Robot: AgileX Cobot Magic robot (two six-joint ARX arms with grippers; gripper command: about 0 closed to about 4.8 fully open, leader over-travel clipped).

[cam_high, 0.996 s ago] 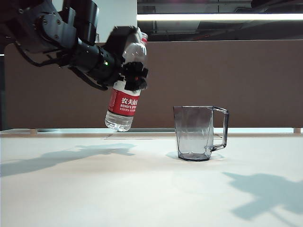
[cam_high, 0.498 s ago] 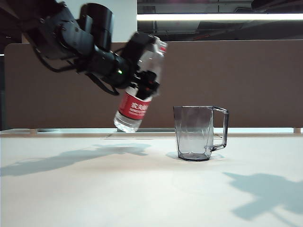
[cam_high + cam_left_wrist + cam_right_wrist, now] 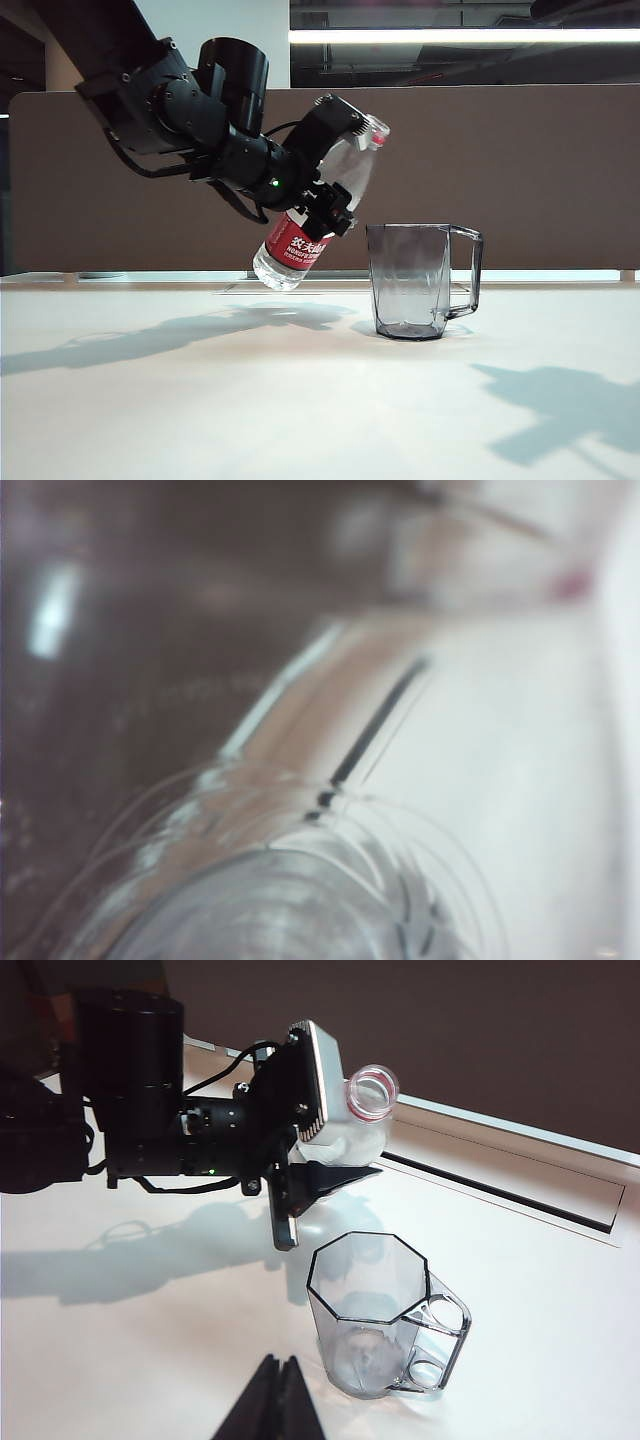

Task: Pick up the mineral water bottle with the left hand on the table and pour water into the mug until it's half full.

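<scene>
- Exterior view: left gripper (image 3: 325, 195), left of frame centre, has its jaws clamped round the mineral water bottle (image 3: 318, 215). Bottle is tilted, open neck toward upper right, base down-left, clear of the worktop (image 3: 300, 400). Mug (image 3: 412, 281) stands upright just right of centre and looks empty. I judge the mouth is short of the rim; I would carry it over the opening before tipping further.
- Left wrist view: blurred; only clear ribbed plastic fills the lower frame.
- Right wrist view: bottle mouth (image 3: 373, 1091) uncapped, above and left of the mug (image 3: 385, 1315). Right gripper (image 3: 272, 1400) at bottom edge, jaws together, idle. Pour slowly; watch for half level.
</scene>
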